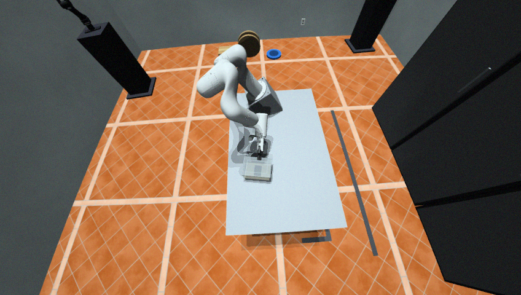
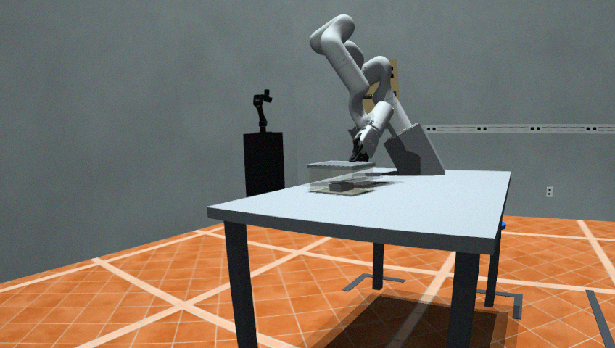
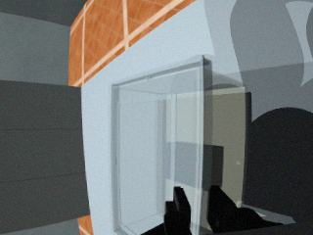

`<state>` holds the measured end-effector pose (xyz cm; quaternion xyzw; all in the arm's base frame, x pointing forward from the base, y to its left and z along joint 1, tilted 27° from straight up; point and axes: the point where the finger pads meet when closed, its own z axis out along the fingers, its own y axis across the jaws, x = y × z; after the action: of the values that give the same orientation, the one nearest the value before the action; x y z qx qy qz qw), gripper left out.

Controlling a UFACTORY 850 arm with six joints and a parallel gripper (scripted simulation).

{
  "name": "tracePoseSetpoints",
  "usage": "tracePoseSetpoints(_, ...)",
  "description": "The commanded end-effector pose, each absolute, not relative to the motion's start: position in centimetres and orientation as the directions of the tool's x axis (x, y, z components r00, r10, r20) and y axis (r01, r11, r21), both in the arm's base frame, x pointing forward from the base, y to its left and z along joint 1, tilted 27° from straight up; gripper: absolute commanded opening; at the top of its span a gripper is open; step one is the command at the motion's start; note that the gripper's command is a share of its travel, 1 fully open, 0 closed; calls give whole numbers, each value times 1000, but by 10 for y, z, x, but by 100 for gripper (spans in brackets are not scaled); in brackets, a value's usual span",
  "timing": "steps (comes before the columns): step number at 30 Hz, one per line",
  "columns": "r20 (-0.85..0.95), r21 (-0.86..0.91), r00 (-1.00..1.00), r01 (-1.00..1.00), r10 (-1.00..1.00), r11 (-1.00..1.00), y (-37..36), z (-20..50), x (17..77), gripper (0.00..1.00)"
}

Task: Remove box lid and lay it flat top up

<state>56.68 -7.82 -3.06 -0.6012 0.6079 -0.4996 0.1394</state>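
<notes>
A clear box with a beige floor and a dark block inside stands on the grey table, near its left edge. The clear, flat-topped lid sits level over the box. I cannot tell whether it rests on the box or hangs just above it. My gripper reaches down from the arm's side and is shut on the lid's edge nearest the arm.
The arm's grey base block stands on the table's far end. Black pillars stand on the tiled floor and tall black cabinets line the right side. A blue disc lies on the floor.
</notes>
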Motion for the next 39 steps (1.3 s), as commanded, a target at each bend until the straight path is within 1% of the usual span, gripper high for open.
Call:
tracePoseSetpoints(1, 431, -772, -239, -597, -870, -219, -77, -29, 568, 0)
tracePoseSetpoints(39, 431, -749, -239, -632, -870, -198, -74, -23, 568, 0)
